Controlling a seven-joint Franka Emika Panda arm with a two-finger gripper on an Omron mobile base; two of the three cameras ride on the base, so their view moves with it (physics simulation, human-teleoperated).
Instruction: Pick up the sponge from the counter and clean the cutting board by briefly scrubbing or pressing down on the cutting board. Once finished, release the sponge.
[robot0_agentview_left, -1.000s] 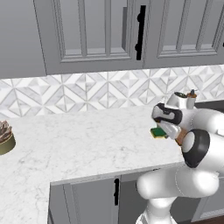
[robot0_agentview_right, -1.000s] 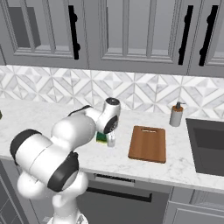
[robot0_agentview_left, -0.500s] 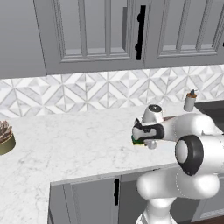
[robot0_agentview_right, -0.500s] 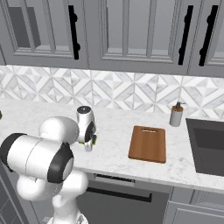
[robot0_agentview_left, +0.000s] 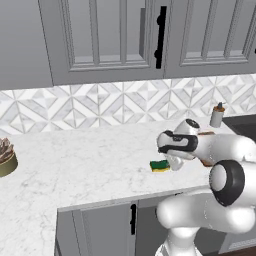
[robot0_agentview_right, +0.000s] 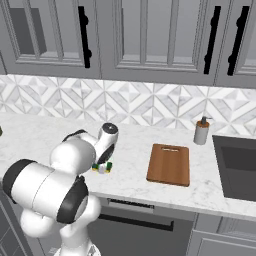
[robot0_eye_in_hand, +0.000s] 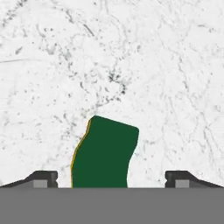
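The sponge (robot0_agentview_left: 160, 166) (robot0_agentview_right: 102, 167) lies on the white marble counter (robot0_agentview_left: 75, 165), green side up, near the front edge. My gripper (robot0_agentview_left: 171, 162) (robot0_agentview_right: 103, 164) hangs right over it, pointing down. In the hand view the sponge (robot0_eye_in_hand: 104, 151) sits between the two widely parted fingertips, closer to the left one, and neither tip touches it; the gripper (robot0_eye_in_hand: 111, 177) is open. The reddish-brown cutting board (robot0_agentview_right: 169, 165) lies flat on the counter to the sponge's right, well apart from it.
A soap bottle (robot0_agentview_right: 201, 131) (robot0_agentview_left: 216, 115) stands by the backsplash beyond the board. The dark sink (robot0_agentview_right: 240, 165) is at the far right. A potted succulent (robot0_agentview_left: 5, 159) sits at the counter's far left. My own arm (robot0_agentview_left: 220, 147) covers the counter to the left of the board.
The gripper and the sponge have moved left along the counter together, away from the cutting board. The sponge now rests lower, on the counter. The board has not moved.
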